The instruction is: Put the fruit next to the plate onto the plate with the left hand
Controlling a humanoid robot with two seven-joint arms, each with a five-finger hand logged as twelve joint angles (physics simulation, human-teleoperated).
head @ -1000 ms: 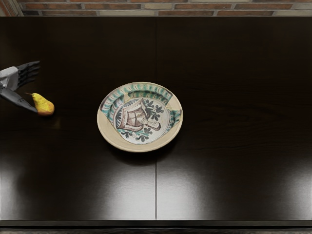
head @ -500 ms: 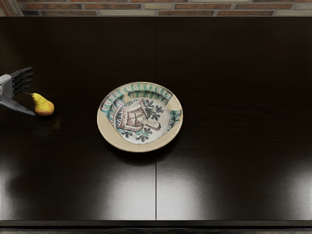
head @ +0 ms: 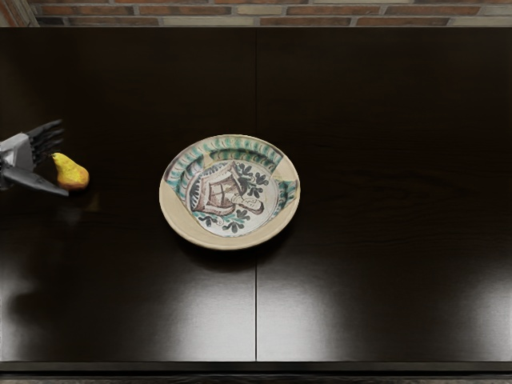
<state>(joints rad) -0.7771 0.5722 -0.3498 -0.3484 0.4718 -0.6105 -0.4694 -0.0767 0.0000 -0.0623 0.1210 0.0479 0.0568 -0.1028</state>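
Grey left hand (head: 28, 160) at far left edge of view, dark fingers (head: 44, 136) above & pale thumb below, open beside small yellow, red-blushed pear (head: 72, 172). Pear resting on dark glossy wooden table (head: 384, 240). Well apart from round cream-rimmed ceramic plate w/ green & brown painted motif (head: 172, 210) at centre. Step in hand, prob.: moving open hand up to pear. Next: grasp, lift clear, carry rightward over near rim, set down mid-plate, let go. Tapered end may slip. No brands, labels or legible writing.
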